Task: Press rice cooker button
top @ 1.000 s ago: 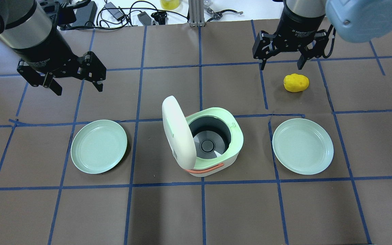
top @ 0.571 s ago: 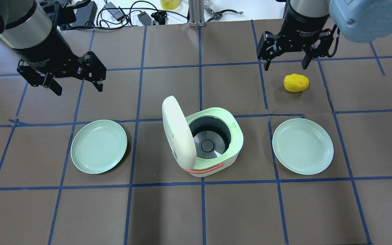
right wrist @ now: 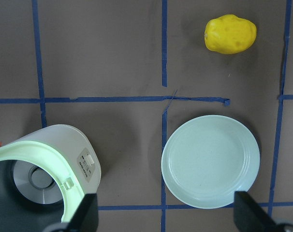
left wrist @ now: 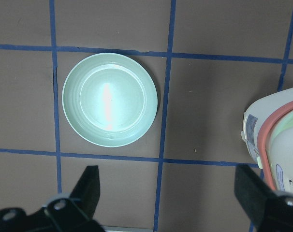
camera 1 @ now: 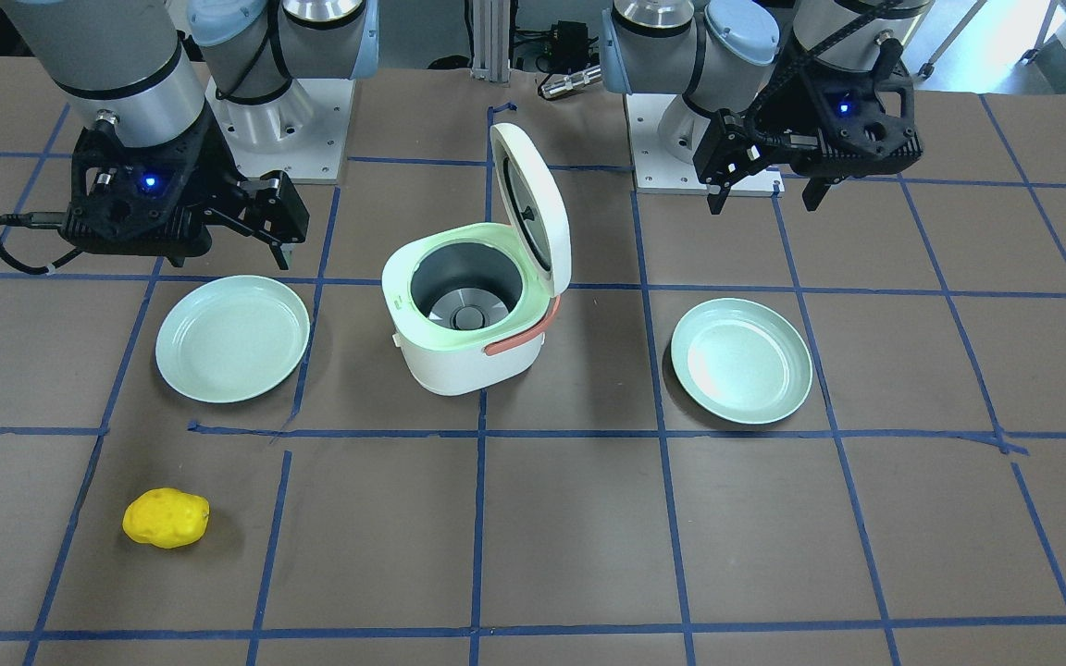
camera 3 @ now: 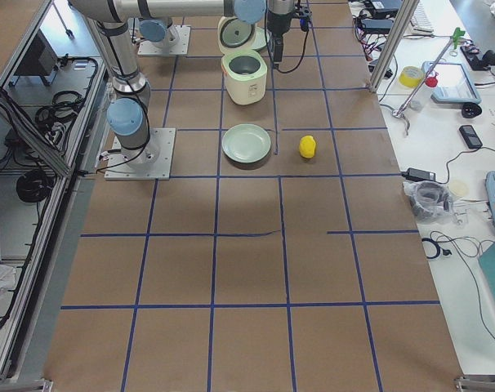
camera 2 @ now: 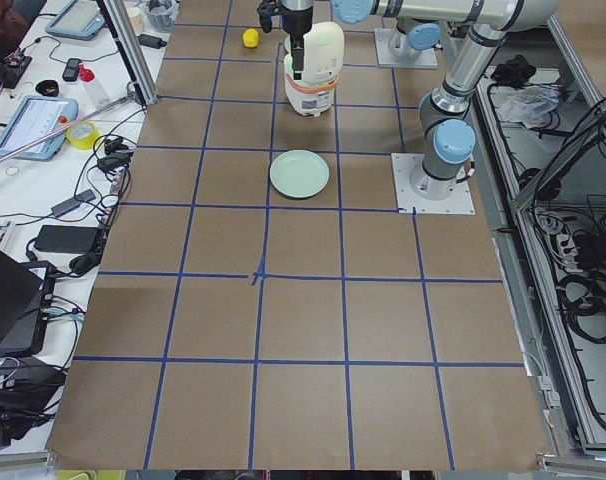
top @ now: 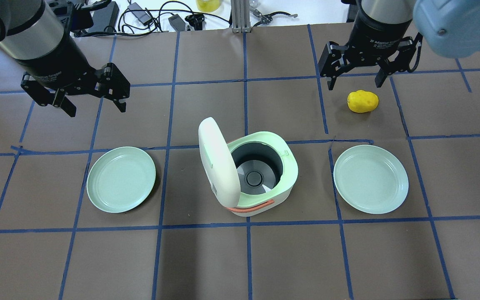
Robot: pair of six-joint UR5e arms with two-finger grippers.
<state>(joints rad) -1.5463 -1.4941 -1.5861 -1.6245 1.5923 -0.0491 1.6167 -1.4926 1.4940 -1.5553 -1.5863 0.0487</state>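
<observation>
I see the rice cooker (top: 291, 166) open, empty; left plate (top: 121, 179), right plate (top: 371, 179) bare; left gripper (top: 96, 110), right gripper (top: 355, 85) wide.

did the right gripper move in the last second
Yes, the right gripper slid toward the view's right, closer in line with the yellow potato, which stayed put.

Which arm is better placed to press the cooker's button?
Right. The button on the cooker faces the side where the right gripper hangs; the raised lid stands between it and the left gripper.
</observation>
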